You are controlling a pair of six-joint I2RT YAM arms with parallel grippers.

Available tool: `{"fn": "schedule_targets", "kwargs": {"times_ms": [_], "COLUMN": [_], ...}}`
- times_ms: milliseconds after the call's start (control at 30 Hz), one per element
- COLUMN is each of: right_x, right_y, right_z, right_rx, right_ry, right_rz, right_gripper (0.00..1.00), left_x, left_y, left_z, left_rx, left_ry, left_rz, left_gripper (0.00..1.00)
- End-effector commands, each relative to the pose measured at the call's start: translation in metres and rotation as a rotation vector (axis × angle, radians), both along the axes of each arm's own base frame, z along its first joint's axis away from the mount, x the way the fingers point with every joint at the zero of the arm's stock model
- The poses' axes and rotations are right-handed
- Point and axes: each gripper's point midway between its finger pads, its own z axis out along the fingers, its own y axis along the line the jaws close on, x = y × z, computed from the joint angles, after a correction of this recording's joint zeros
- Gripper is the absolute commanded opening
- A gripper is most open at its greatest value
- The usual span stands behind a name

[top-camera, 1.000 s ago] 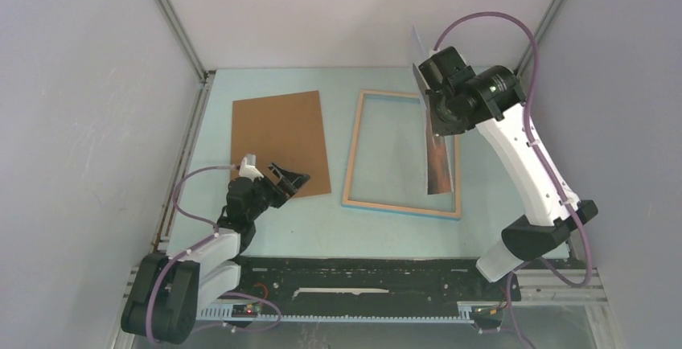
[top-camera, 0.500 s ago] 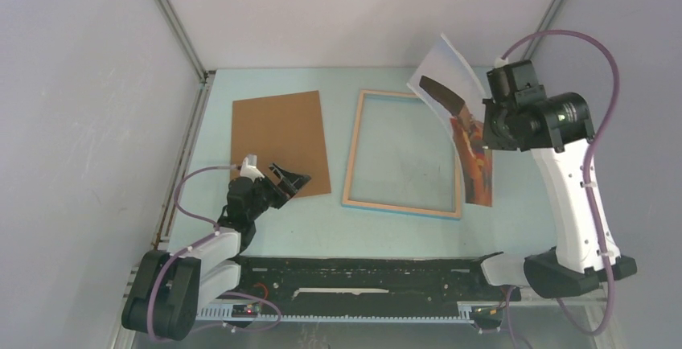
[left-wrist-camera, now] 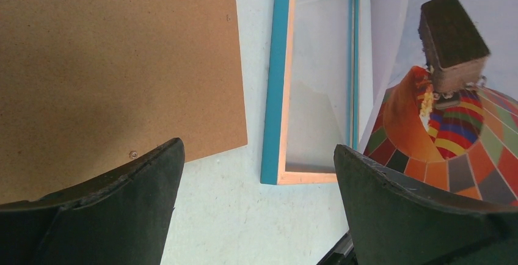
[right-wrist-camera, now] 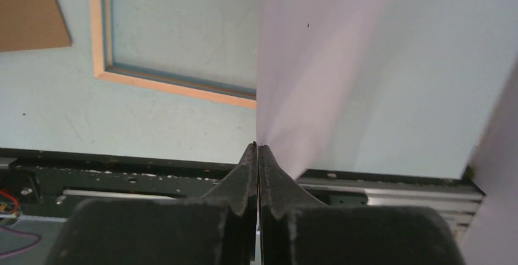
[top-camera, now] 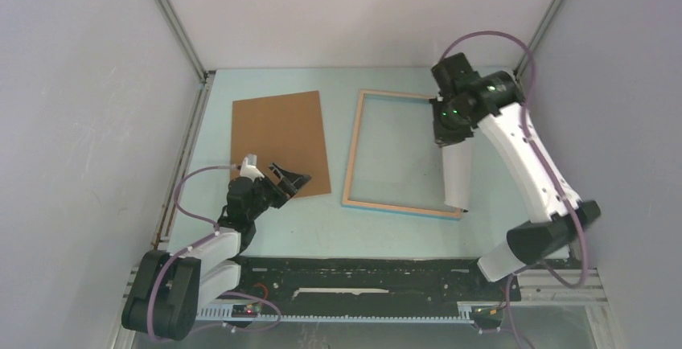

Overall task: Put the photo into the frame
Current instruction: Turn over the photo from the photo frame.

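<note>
Right end effector (right-wrist-camera: 258,149) pinches the photo (top-camera: 457,176) above the frame's right side; left end effector (left-wrist-camera: 256,150) spread.

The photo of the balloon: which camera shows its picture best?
The left wrist view: the photo faces it, balloon visible. The top external view shows only its white back near the right rail of the frame. The right wrist view shows a blank sheet pinched in the right gripper.

The right gripper (right-wrist-camera: 258,152) swung back leftward, from beside the frame (top-camera: 351,156) to above its right rail. The photo (top-camera: 457,176) it pinched turned over, so its white back faced the top camera.
</note>
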Motion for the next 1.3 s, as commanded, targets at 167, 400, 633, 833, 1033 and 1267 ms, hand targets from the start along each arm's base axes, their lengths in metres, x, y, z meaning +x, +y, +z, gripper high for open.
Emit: {"fn": "schedule_targets", "kwargs": {"times_ms": [167,400,633,833,1033,1267], "right_x": [0.065,0.095,0.106,0.129,0.142,0.134], "right_y": [0.106,0.156,0.167,0.167,0.163,0.146], "right_z": [-0.077,-0.155,-0.196,-0.193,-0.194,-0.208], "right_rx": [0.108,0.209,0.242,0.315,0.345,0.279], "right_ry": [0.164,0.298,0.287,0.194,0.174,0.183], "right_rz": [0.112,0.046,-0.113,-0.218,-0.254,-0.245], "right_gripper": [0.00,0.00,0.00,0.00,0.00,0.00], "left_x": [0.016,0.016,0.016,0.016,0.016,0.016], "left_y": [-0.003,-0.005,-0.006,-0.005,-0.004,-0.004], "left_z": [0.029,0.027,0.024,0.024,0.024,0.023], "left_rx": [-0.022,-0.031,-0.041,-0.048,-0.048,-0.051], "left_ry": [-0.082,-0.066,-0.047,-0.043,-0.045,-0.044], "left_rz": [-0.013,-0.022,-0.033,-0.031,-0.027,-0.026], "left_gripper": [1.00,1.00,1.00,1.00,1.00,1.00]}}
